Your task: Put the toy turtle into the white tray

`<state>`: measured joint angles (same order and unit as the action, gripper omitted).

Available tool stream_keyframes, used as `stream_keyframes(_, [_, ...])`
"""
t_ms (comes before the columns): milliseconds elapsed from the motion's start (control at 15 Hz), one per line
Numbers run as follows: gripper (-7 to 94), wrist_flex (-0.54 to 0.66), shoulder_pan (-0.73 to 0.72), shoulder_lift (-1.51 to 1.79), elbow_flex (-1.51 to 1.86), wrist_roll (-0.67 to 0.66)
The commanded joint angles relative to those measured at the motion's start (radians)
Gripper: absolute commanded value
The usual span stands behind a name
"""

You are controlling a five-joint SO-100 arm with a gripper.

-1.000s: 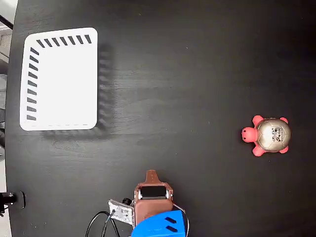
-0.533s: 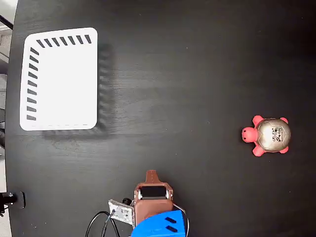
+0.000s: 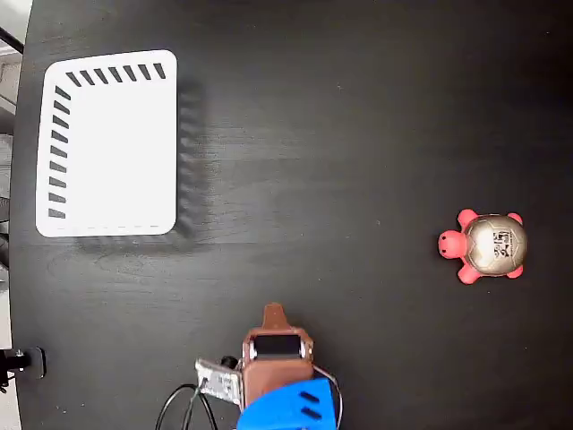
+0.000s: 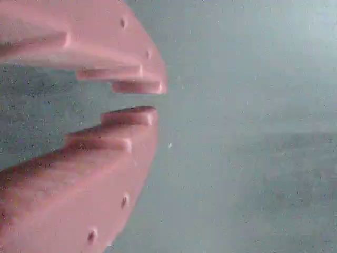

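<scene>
Seen from above in the fixed view, the toy turtle sits on the black surface at the right side of the picture, its pink head pointing left and a small black-and-white square mark on its shiny shell. The white tray lies flat at the upper left, well apart from the turtle, with dark slanted slots along its top and left edges. The arm enters from the bottom edge, near the middle, with a blue part and a brown part above it; the pincer points up the picture, apart from both turtle and tray. In the wrist view the pincer shows two pink fingers nearly pressed together, a thin gap between the tips, holding nothing, over a blurred grey background.
</scene>
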<state>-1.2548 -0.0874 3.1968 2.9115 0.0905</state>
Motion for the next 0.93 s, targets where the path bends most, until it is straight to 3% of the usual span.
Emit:
stream_keyframes(0, [0, 0.086, 0.043, -0.19, -0.1, -0.003])
stream_keyframes(533, [0, -0.141, 0.514, -0.943, -0.804, -0.38])
stream_keyframes(867, [0, -0.186, 0.773, -1.287, -1.117, -0.538])
